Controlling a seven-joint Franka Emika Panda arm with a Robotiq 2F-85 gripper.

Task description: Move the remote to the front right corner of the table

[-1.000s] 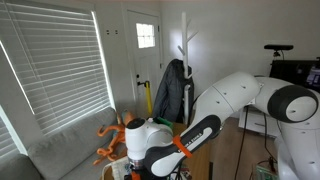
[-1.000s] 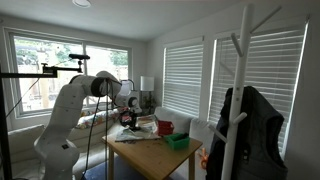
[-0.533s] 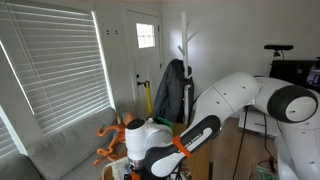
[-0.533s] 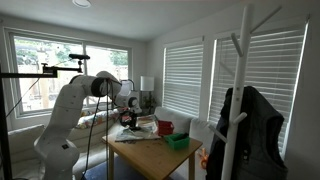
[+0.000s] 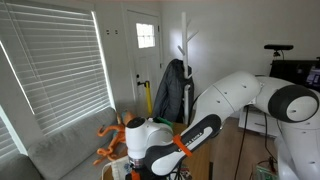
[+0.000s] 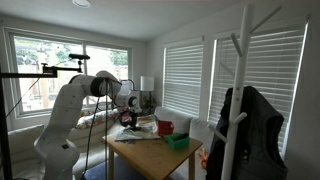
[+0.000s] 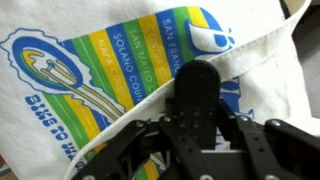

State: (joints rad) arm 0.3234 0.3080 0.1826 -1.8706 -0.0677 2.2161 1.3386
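The remote (image 7: 192, 85) is a black, smooth, rounded bar that lies on a soft white cloth bag (image 7: 70, 110) with printed colour stripes, on the wooden table (image 6: 150, 156). The dark gripper (image 7: 190, 135) stands directly over the remote, but I cannot tell whether its jaws are apart or pressing on it.

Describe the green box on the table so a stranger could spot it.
In an exterior view, find the wooden table beside the white robot arm. The green box sits at its end farthest from the arm, low and wide, beside a taller red bin.
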